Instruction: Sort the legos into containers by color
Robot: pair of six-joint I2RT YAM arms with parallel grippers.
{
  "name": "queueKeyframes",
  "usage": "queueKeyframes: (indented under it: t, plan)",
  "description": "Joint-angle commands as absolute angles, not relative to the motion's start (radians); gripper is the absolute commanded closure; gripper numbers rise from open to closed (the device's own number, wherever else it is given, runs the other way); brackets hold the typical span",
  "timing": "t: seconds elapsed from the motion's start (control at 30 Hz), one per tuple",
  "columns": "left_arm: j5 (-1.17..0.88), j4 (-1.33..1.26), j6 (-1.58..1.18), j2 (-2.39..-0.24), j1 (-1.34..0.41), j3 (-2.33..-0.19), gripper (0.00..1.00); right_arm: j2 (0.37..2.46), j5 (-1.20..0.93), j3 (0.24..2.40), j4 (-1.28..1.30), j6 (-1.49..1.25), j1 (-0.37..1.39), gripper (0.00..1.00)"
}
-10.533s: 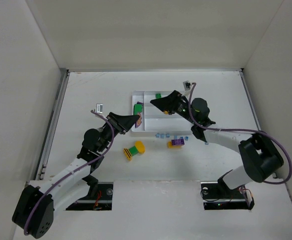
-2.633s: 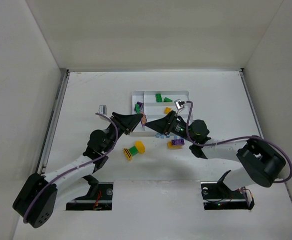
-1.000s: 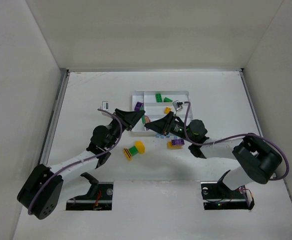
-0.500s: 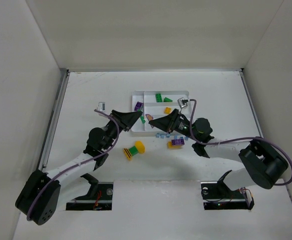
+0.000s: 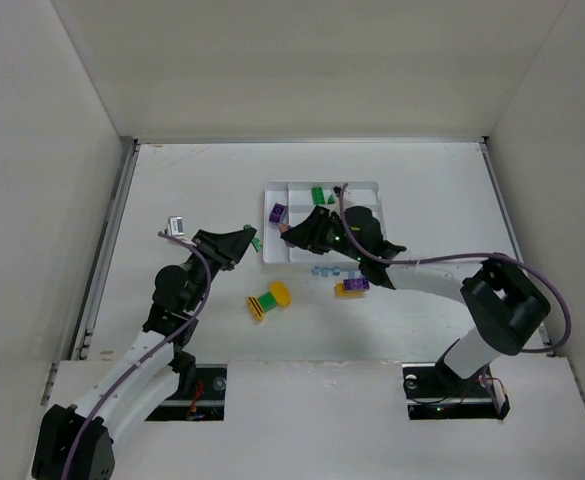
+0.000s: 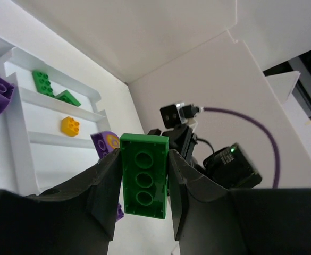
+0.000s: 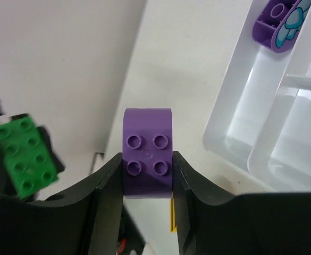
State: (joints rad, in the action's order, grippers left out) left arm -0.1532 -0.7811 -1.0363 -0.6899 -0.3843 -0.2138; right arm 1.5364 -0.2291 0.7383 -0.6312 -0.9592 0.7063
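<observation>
Leftward, clear of the tray [image 5: 372, 187], the left tool [image 5: 242, 241] has withdrawn, clamped on a green lego [image 6: 143, 183] above the tabletop [image 5: 172, 180]. The right tool [image 5: 294, 231] grips a purple lego [image 7: 148, 153] over the tray's left end.

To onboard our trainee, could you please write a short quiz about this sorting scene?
1. True or false: the left arm's jaws grip a green rectangular plastic brick.
2. Which colour is the rounded plastic brick in the right arm's jaws: A yellow, B purple, C blue?
3. Fill in: the small yellow plastic brick lies in the white plastic tray's ____ long section.
Key: 1 true; 2 B; 3 middle.
</observation>
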Motion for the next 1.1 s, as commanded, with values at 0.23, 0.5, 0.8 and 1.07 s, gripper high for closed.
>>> queueKeyframes:
  t: [0.23,0.5,0.8,1.07]
  plan:
    - [-0.152,-0.695,-0.953,-0.684,-0.383,-0.236,0.79,1.778,0.090,1.205,-0.065,-0.707,0.805,0.60]
    - [-0.167,-0.695,-0.948,-0.678,-0.354,-0.230,0.79,1.887,0.097,1.302,-0.020,-0.741,0.806,0.59]
    - [-0.163,-0.699,-0.945,-0.718,-0.349,-0.245,0.79,1.902,0.091,1.310,-0.041,-0.765,0.800,0.39]
    - [-0.114,-0.695,-0.924,-0.849,-0.404,-0.343,0.78,1.657,0.126,1.096,-0.187,-0.747,0.736,0.36]
